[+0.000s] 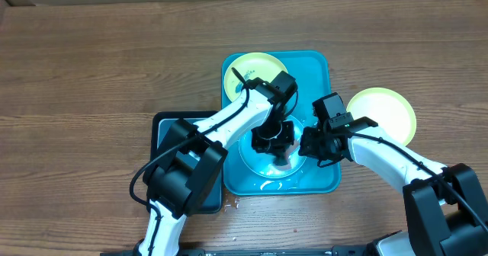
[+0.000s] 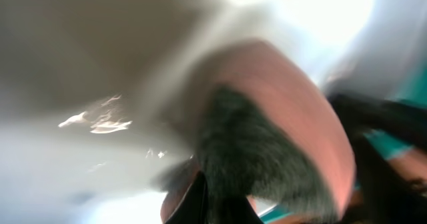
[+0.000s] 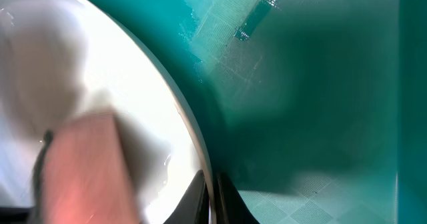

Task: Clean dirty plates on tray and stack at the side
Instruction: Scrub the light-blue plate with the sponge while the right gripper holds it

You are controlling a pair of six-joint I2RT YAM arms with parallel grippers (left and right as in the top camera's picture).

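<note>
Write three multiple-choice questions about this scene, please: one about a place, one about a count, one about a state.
1. Where is the plate outside the blue tray? A on the table, right of it; B on the floor; C on another plate.
2. How many plates lie in the blue tray? A one; B two; C three.
3. The left gripper is: A open; B shut on a sponge; C out of view.
Answers: 1A, it lies on wood beside the tray; 2B, a yellow-green plate and a pale blue plate; 3B, the pink sponge fills its wrist view.

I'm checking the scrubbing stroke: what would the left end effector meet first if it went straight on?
Likely the pale blue plate under its sponge, though blur hides the depth.
</note>
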